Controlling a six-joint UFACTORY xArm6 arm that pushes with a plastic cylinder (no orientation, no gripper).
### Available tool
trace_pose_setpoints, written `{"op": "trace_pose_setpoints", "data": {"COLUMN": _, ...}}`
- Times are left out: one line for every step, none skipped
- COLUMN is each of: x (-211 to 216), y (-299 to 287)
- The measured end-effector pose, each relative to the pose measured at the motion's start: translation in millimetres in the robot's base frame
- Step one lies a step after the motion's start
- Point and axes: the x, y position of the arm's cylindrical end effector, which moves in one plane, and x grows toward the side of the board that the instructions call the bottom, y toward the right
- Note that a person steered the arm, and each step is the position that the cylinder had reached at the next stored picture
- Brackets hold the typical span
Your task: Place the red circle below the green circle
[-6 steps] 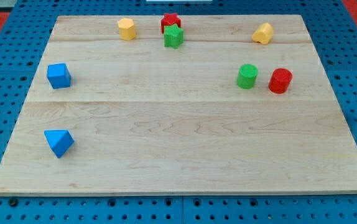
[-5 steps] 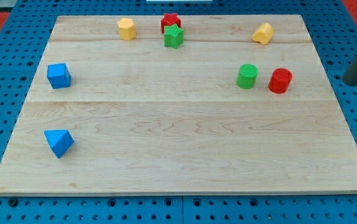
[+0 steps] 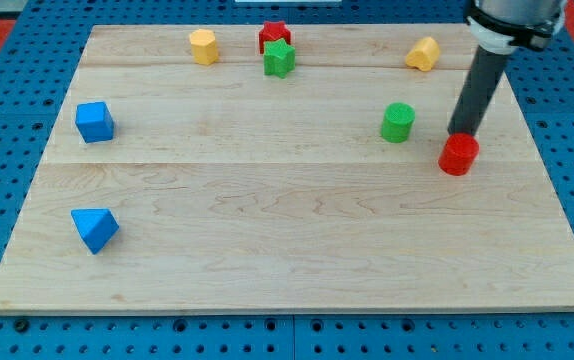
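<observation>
The red circle (image 3: 458, 155) is a short red cylinder at the board's right. The green circle (image 3: 398, 122) stands up and to its left, apart from it. My tip (image 3: 462, 133) is at the red circle's upper edge, touching it from the view's top. The dark rod rises from there toward the view's top right.
A red star (image 3: 273, 35) and a green star (image 3: 279, 58) touch at the top middle. Yellow blocks sit at the top left (image 3: 204, 46) and top right (image 3: 423, 53). A blue cube (image 3: 95, 121) and a blue triangular block (image 3: 94, 228) are at the left. The wooden board (image 3: 287, 240) lies on blue pegboard.
The rod has come in from the right edge onto the board behind the red circle. The red circle has slid down and slightly right, away from the green circle.
</observation>
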Motion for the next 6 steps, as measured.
{"op": "trace_pose_setpoints", "data": {"x": 28.5, "y": 3.8}}
{"op": "trace_pose_setpoints", "data": {"x": 54.5, "y": 11.1}}
{"op": "trace_pose_setpoints", "data": {"x": 77.4, "y": 12.6}}
{"op": "trace_pose_setpoints", "data": {"x": 99.2, "y": 11.7}}
{"op": "trace_pose_setpoints", "data": {"x": 87.3, "y": -23.3}}
{"op": "trace_pose_setpoints", "data": {"x": 47.5, "y": -27.8}}
